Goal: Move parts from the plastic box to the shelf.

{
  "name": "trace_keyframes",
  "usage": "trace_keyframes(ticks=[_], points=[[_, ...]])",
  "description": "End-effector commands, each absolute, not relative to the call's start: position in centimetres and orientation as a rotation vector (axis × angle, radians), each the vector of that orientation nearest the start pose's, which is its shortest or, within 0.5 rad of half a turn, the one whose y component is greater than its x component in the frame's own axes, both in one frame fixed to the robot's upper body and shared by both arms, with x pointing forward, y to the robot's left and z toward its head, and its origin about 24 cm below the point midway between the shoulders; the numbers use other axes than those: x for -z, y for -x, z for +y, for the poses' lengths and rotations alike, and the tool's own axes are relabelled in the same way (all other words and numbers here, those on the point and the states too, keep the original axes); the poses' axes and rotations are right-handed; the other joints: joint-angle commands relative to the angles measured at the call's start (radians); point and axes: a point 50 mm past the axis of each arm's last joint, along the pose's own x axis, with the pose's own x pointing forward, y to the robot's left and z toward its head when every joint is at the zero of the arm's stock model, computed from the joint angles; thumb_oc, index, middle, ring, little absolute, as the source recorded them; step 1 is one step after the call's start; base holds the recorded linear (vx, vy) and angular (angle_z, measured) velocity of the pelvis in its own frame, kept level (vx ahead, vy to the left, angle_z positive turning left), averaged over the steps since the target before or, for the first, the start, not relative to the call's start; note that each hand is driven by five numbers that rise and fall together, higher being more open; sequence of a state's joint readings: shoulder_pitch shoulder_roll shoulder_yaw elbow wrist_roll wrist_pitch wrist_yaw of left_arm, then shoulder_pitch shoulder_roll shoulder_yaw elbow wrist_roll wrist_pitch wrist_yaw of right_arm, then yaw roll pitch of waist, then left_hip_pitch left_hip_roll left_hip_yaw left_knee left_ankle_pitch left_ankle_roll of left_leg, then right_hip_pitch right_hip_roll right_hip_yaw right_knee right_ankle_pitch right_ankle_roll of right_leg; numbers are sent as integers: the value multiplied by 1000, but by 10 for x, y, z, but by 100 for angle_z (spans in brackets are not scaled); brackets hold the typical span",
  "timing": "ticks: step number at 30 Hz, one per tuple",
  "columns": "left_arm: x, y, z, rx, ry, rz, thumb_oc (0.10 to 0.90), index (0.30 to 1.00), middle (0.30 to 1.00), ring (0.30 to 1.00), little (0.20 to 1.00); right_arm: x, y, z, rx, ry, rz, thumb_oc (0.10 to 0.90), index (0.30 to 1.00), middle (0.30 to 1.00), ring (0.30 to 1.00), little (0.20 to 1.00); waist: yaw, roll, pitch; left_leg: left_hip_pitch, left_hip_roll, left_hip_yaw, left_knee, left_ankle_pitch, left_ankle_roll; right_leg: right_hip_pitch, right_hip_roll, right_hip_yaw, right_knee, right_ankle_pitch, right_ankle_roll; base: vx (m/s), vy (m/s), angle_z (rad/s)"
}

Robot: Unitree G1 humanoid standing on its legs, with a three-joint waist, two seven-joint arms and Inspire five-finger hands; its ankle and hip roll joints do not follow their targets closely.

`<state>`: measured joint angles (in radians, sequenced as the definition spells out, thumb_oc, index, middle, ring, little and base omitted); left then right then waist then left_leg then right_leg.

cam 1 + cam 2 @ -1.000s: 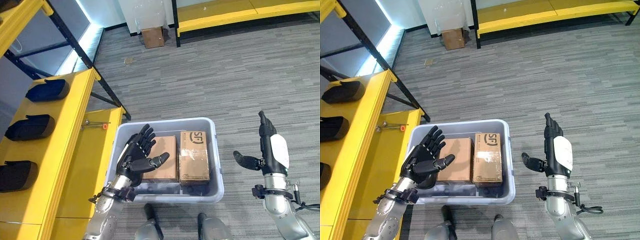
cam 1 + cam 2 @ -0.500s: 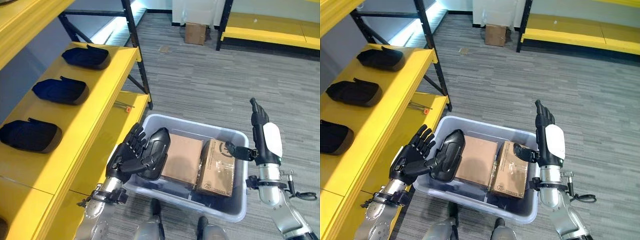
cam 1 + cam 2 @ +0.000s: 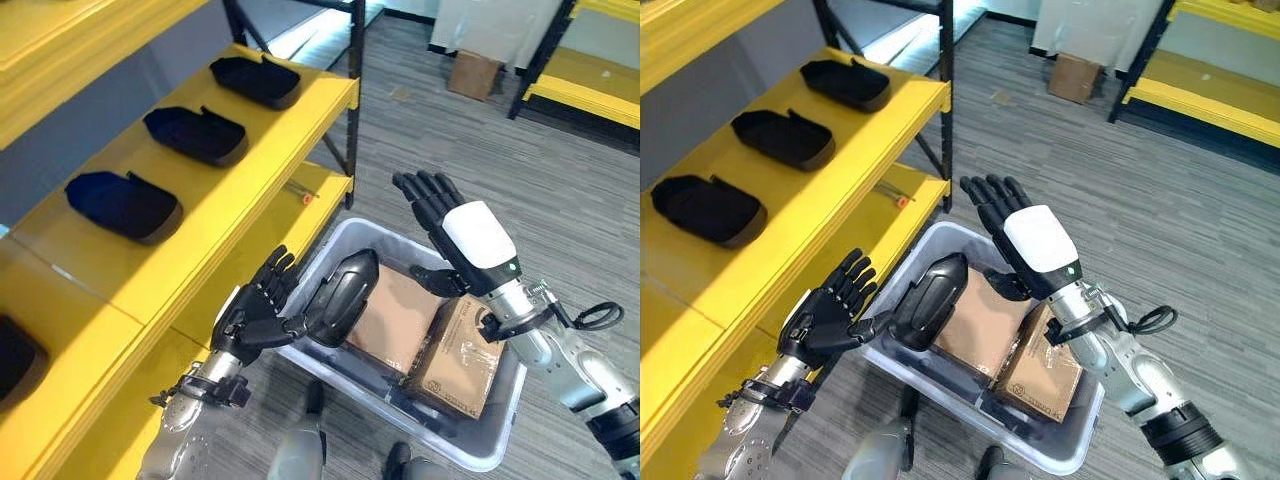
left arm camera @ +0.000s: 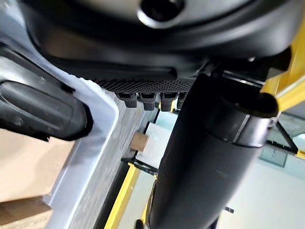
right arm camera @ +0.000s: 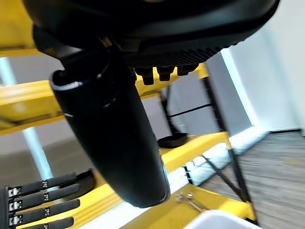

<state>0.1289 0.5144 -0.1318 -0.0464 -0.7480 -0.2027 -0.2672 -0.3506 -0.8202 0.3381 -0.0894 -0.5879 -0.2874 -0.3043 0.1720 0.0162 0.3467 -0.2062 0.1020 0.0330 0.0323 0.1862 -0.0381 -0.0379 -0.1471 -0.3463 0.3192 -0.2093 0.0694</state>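
Black moulded part [image 3: 340, 297] lies in the plastic box near the left hand [image 3: 255, 318], thumb and fingers spread. The right hand [image 3: 1025, 240] hovers open. The right wrist view adds a small metal tool [image 5: 188, 199] on the yellow shelf [image 3: 200, 215]; no writing is legible.

Head stereo downward; close wrist views

Both arms are silver-grey metal ending in dark, glossy hands, the left hand [image 3: 255, 315] black with a white back and ribbed fingers, the right hand [image 3: 462, 240] bearing a white cover behind its black fingers.
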Motion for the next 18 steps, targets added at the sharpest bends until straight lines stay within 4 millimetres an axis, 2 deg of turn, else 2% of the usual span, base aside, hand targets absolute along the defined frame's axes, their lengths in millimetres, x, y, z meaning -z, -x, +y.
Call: trace_keyframes(ticks=[1,7,9,11,13,16,18], points=[[-112,-233,199,468,232,-367,900,1000,1000,1000,1000,-215,-274,-154,-210,1284,-1049,900,1000,1000,1000,1000,-2,-10,19,-27,104,-24,32,-35,-73,25,-11,36,15,5,-39,-79,-90,27],[-111,-235,192,563,289,-337,900,1000,1000,1000,1000,-208,-293,-159,-231,1452,-1048,900,1000,1000,1000,1000,25,1,65,-59,97,-55,46,-27,-70,-25,-1,20,99,-22,-55,-67,-75,17],[-111,-233,182,627,280,-343,900,1000,1000,1000,1000,-209,-299,-160,-257,1531,-1054,900,1000,1000,1000,1000,33,5,86,-74,96,-65,52,-21,-71,-49,1,14,141,-35,-63,-67,-76,19],[-116,-229,177,623,332,-392,900,1000,1000,1000,1000,-203,-300,-162,-319,1605,-1074,900,1000,1000,1000,1000,39,11,117,-90,94,-73,59,-14,-69,-89,3,12,210,-62,-74,-80,-101,8],[-118,-228,170,642,206,-415,900,1000,1000,1000,1000,-204,-306,-162,-341,1623,-1074,900,1000,1000,1000,1000,47,10,142,-120,95,-84,76,-6,-73,-127,10,13,270,-83,-83,-83,-140,17],[-126,-228,173,600,31,-474,900,1000,1000,1000,1000,-208,-314,-173,-264,1656,-1054,900,1000,1000,1000,1000,58,15,171,-146,94,-92,74,10,-72,-174,20,7,332,-109,-91,-85,-128,8],[-129,-228,176,612,55,-473,900,1000,1000,1000,1000,-209,-319,-178,-225,1687,-1051,900,1000,1000,1000,1000,61,19,173,-170,97,-95,74,19,-71,-210,25,8,367,-124,-96,-85,-104,1]])
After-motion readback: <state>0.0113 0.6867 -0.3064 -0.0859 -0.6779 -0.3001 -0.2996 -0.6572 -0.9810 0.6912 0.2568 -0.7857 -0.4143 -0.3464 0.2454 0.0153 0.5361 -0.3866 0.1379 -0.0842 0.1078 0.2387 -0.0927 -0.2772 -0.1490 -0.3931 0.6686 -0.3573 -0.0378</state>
